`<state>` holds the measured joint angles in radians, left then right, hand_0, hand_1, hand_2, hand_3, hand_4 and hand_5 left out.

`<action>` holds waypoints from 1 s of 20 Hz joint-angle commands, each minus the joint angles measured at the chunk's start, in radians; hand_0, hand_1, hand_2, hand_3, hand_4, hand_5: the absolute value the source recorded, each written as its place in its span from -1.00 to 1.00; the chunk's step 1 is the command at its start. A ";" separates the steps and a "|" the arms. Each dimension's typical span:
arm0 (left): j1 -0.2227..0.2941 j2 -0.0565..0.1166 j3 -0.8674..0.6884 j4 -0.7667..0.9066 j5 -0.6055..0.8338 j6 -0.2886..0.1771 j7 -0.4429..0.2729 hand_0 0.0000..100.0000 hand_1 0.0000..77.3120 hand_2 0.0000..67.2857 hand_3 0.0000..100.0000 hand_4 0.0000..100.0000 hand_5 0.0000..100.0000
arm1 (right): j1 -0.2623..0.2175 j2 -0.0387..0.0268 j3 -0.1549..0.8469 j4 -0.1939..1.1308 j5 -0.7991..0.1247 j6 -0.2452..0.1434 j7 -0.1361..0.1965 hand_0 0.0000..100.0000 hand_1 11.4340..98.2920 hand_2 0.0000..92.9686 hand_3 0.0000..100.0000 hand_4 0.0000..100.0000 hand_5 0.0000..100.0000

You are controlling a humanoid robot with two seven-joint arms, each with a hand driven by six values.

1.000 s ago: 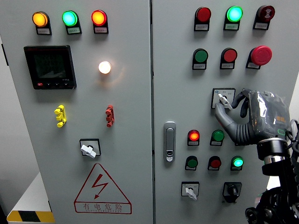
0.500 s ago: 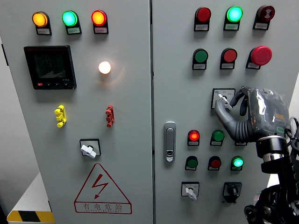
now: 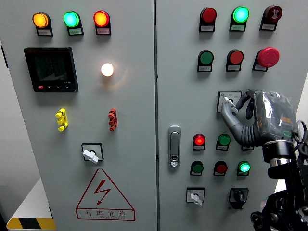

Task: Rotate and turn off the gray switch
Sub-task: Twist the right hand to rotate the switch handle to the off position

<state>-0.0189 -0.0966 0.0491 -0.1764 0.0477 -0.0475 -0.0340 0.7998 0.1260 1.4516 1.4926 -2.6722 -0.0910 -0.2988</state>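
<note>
Even, bright diffuse light, sharp focus throughout. White lamp [image 3: 107,69] throws warm glow w/ halo on the panel [image 3: 134,144]. Indicator lamps slightly bloomed. Soft shadows only; mild edge distortion.

The cabinet shows four rotary switches [image 3: 90,154], one display [image 3: 51,69], one door handle [image 3: 174,146] and one warning triangle [image 3: 105,195].

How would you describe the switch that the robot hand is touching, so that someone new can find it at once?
Look at the right door of the gray cabinet, below the row with the big red mushroom button. There, the gray switch sits on a square plate, with the right hand pinching its knob. Unlike the round lamps below it, it has a small lever.
</note>
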 commanded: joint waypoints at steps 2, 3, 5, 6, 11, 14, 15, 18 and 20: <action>0.000 0.000 0.000 0.000 0.000 0.000 0.000 -1.00 -1.00 -0.70 -0.59 -0.76 -0.75 | 0.001 -0.0002 0.000 -0.002 -0.003 0.000 0.000 0.19 -0.54 0.42 0.86 0.85 0.91; 0.000 0.000 0.000 0.000 0.000 0.000 0.000 -1.00 -1.00 -0.70 -0.59 -0.76 -0.75 | -0.001 -0.0002 0.000 0.000 -0.009 0.000 0.000 0.23 -0.52 0.43 0.86 0.85 0.91; -0.001 0.000 0.000 0.000 0.000 -0.002 0.000 -1.00 -1.00 -0.70 -0.59 -0.76 -0.75 | 0.001 -0.0002 0.000 0.000 -0.014 0.000 0.000 0.25 -0.52 0.44 0.86 0.85 0.91; 0.000 0.000 0.000 0.000 0.000 0.000 0.000 -1.00 -1.00 -0.70 -0.59 -0.76 -0.75 | 0.001 -0.0017 0.000 -0.002 -0.014 0.000 0.000 0.27 -0.52 0.45 0.86 0.85 0.91; 0.000 0.000 0.000 0.000 0.000 0.000 0.000 -1.00 -1.00 -0.70 -0.58 -0.76 -0.75 | 0.001 -0.0002 0.000 -0.002 -0.014 -0.001 0.000 0.29 -0.48 0.46 0.86 0.86 0.90; 0.000 0.000 0.000 0.000 0.000 0.000 0.000 -1.00 -1.00 -0.70 -0.59 -0.76 -0.75 | 0.001 -0.0017 0.000 -0.002 -0.014 0.000 0.000 0.29 -0.46 0.47 0.87 0.85 0.90; 0.000 0.000 0.000 0.000 0.000 0.000 0.000 -1.00 -1.00 -0.70 -0.59 -0.76 -0.75 | 0.001 -0.0002 0.000 -0.002 -0.014 -0.001 0.000 0.30 -0.46 0.47 0.87 0.86 0.90; 0.000 0.000 0.000 0.000 0.000 -0.002 0.000 -1.00 -1.00 -0.70 -0.58 -0.76 -0.75 | 0.001 -0.0002 0.000 -0.002 -0.014 0.000 0.000 0.29 -0.43 0.52 0.89 0.85 0.91; 0.000 0.000 0.000 0.000 0.000 0.000 0.000 -1.00 -1.00 -0.70 -0.58 -0.76 -0.75 | 0.001 -0.0002 0.000 -0.003 -0.014 0.000 -0.002 0.30 -0.43 0.52 0.90 0.85 0.92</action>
<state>-0.0184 -0.0966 0.0491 -0.1764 0.0469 -0.0475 -0.0337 0.8008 0.1254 1.4512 1.4910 -2.6863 -0.0913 -0.2991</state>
